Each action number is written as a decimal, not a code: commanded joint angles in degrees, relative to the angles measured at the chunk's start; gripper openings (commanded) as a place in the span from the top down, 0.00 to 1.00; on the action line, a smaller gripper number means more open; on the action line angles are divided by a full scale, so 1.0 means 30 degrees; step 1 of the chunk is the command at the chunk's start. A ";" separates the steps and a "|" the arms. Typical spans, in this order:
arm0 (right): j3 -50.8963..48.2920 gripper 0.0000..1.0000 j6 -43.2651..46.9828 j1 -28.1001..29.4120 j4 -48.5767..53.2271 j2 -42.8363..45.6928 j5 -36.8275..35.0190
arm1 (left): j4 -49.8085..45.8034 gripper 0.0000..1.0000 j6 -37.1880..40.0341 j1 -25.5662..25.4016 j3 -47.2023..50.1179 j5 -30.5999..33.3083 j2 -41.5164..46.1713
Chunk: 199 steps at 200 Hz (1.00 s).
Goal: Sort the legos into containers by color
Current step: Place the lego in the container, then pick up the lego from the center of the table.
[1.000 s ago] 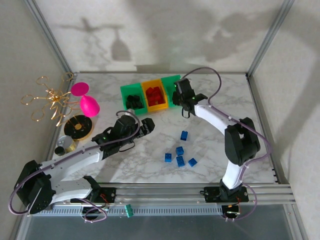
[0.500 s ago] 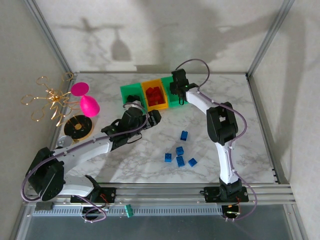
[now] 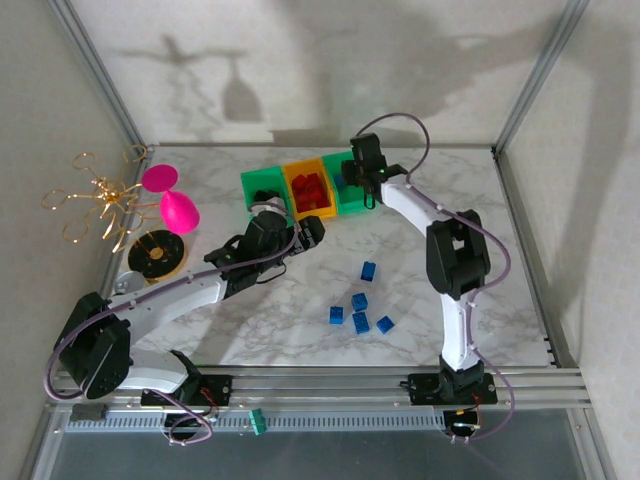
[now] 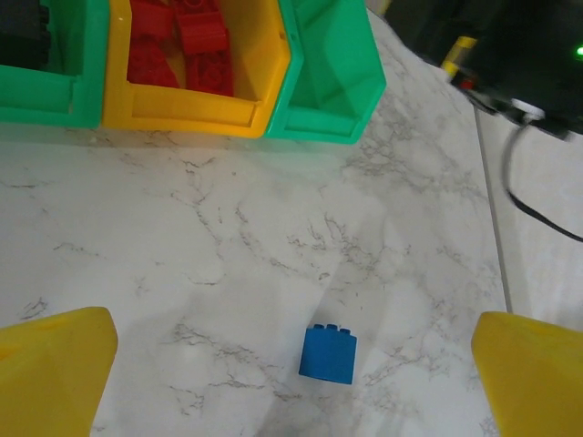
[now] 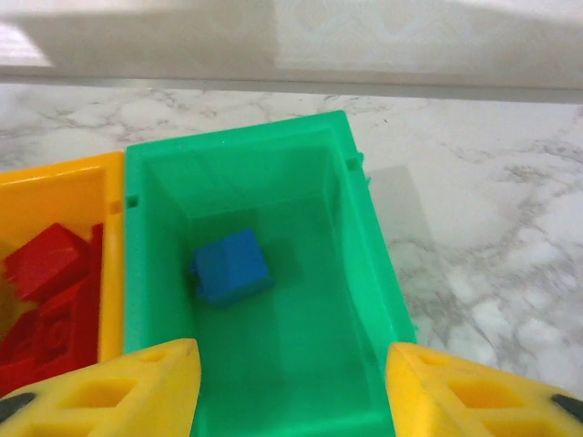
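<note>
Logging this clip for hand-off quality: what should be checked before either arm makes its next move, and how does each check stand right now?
1. Right gripper open and empty: ok, jaws apart above the right green bin.
2. Blue brick fully inside that bin: ok, lying on its floor.
3. Left gripper open for a pick: ok, a loose blue brick lies on the table below it.
4. Colours unmixed: ok, red bricks in the yellow bin, black bricks in the left green bin.
5. Sorting finished: not ok, five blue bricks lie loose on the table.
</note>
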State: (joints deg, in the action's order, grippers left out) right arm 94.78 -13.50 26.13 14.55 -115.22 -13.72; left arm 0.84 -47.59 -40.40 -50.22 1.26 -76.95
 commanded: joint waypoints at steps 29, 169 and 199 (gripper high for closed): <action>-0.6411 0.36 -0.3227 0.0442 0.1660 0.5798 0.0516 | -0.0941 0.00 0.0737 -0.0778 0.0473 -0.1019 0.1611; -1.5502 0.17 -1.0358 0.4931 0.0432 0.9440 -0.0331 | -0.0075 0.00 -0.1361 -0.4107 0.4254 0.1347 0.3583; -1.4847 0.25 -1.0729 0.5130 0.0733 0.8026 -0.1545 | -0.0111 0.00 -0.1589 -0.4156 0.4317 0.1575 0.3506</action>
State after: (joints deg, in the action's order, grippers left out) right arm 48.23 -43.20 40.95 16.91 -88.44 -14.00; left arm -0.03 -51.09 -52.42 -37.74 3.55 -67.33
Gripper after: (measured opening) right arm 0.785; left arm 0.996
